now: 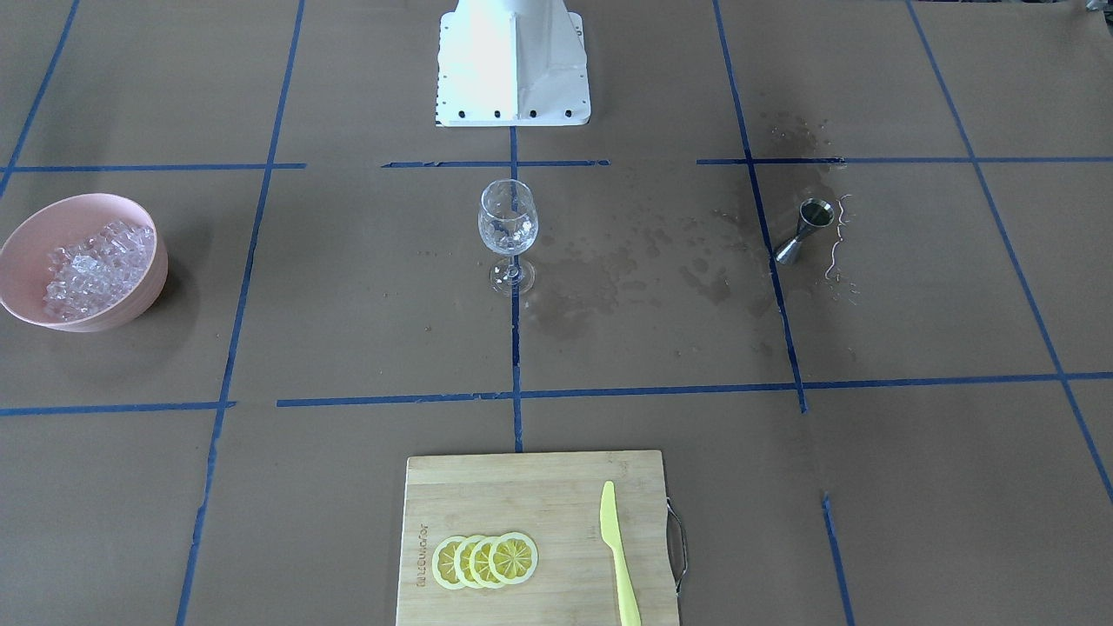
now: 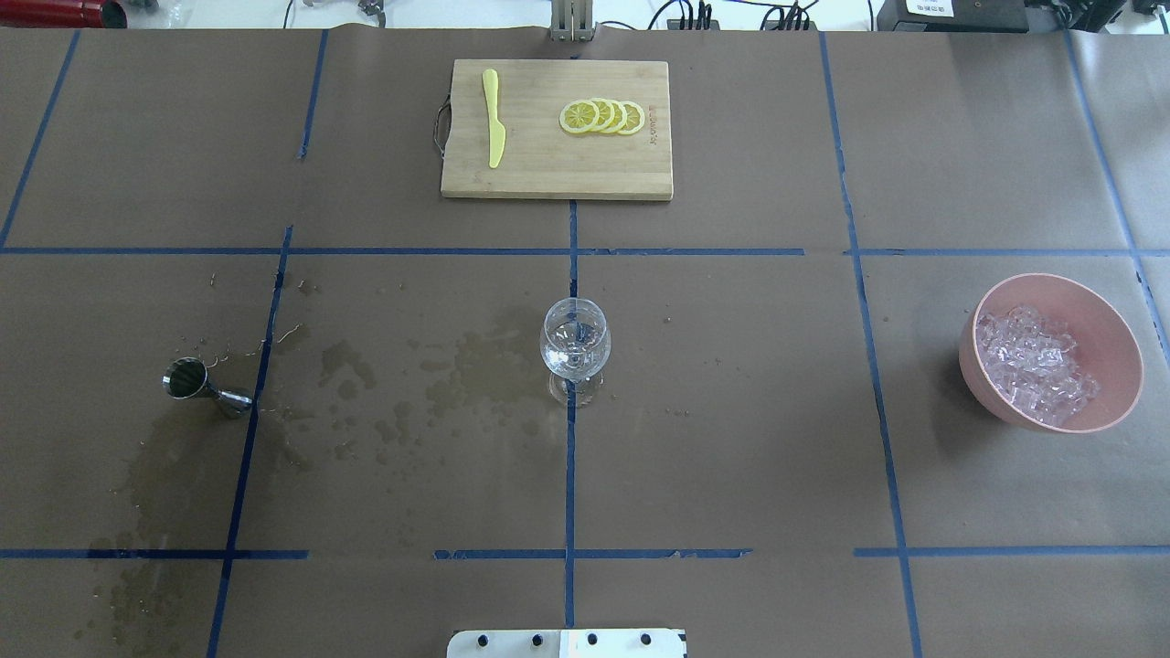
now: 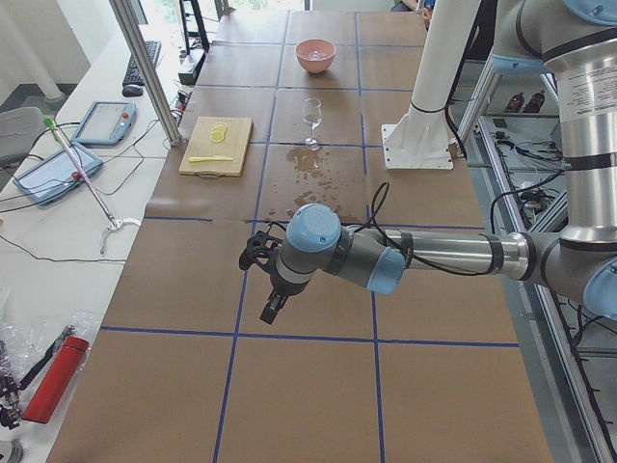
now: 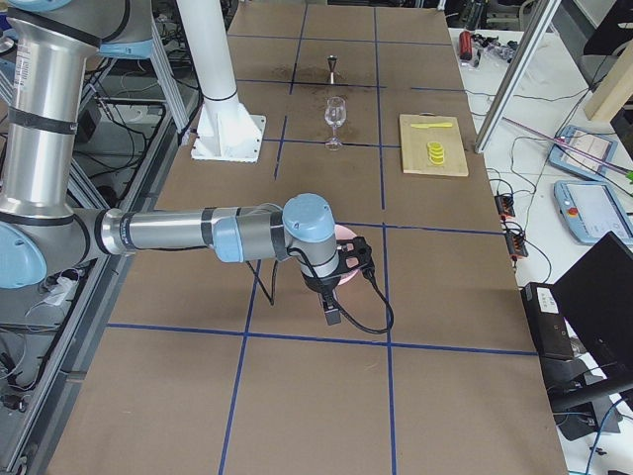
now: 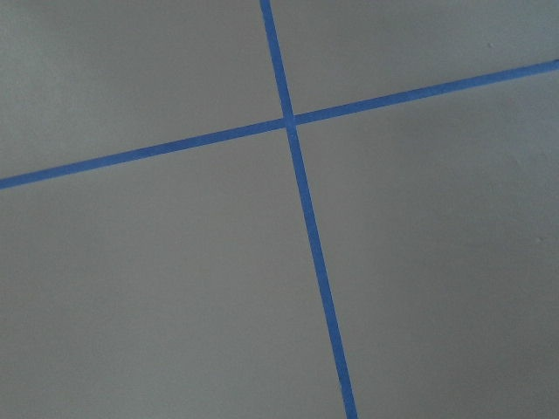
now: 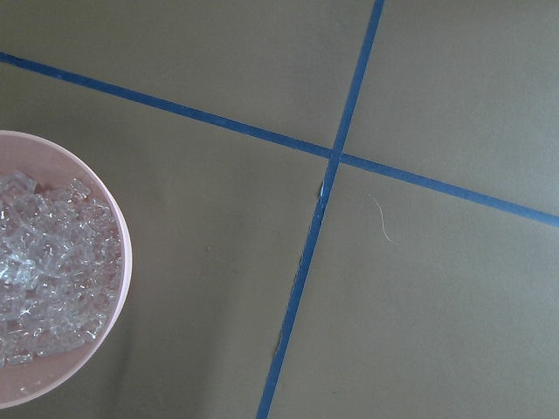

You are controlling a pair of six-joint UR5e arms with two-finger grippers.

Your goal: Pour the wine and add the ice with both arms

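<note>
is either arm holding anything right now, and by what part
Nothing that shows: the left hand and right hand hang clear of the jigger, wine glass and pink bowl, which stand untouched.

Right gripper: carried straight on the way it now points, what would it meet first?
Likely the brown table paper. The right gripper points down at it near a blue tape crossing; the pink bowl of ice sits off to the side.

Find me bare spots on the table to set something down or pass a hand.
Bare, dry paper lies between the wine glass and the pink bowl, and on both sides of the cutting board. Between glass and jigger nothing stands, but the paper is wet-stained. The board itself is crowded: knife, lemon slices.
</note>
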